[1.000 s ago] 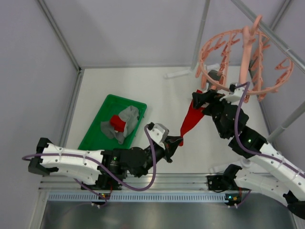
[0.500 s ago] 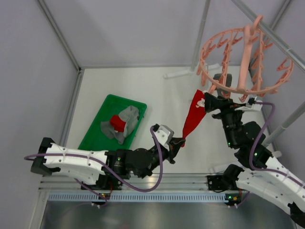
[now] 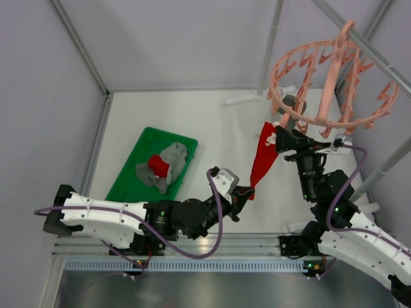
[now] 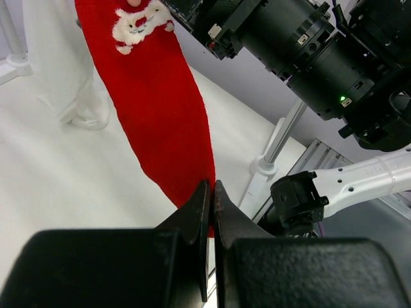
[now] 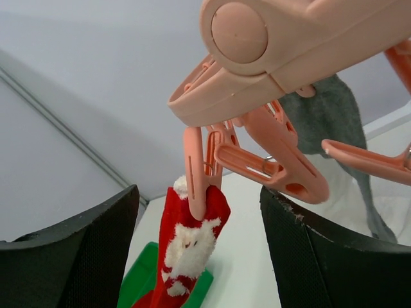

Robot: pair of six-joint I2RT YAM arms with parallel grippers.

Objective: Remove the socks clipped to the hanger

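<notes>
Red sock (image 4: 160, 115) toe pinched in the left hand (image 4: 212, 187) (clamped tight); right hand (image 5: 199, 196) spread wide, holding nothing.

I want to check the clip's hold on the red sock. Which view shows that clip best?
Right wrist: the clip pinches the red sock by its cuff, close up. Top external shows it tiny under the hanger; left wrist shows only the sock, not the clip.

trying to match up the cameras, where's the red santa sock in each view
Top external: red Santa sock, centre-right, stretched between the hanger and the left gripper.
Left wrist: sock fills upper centre, toe in the shut jaws.
Right wrist: sock bottom centre, under a pink clip.
Shared landmark: its white Santa face.
</notes>
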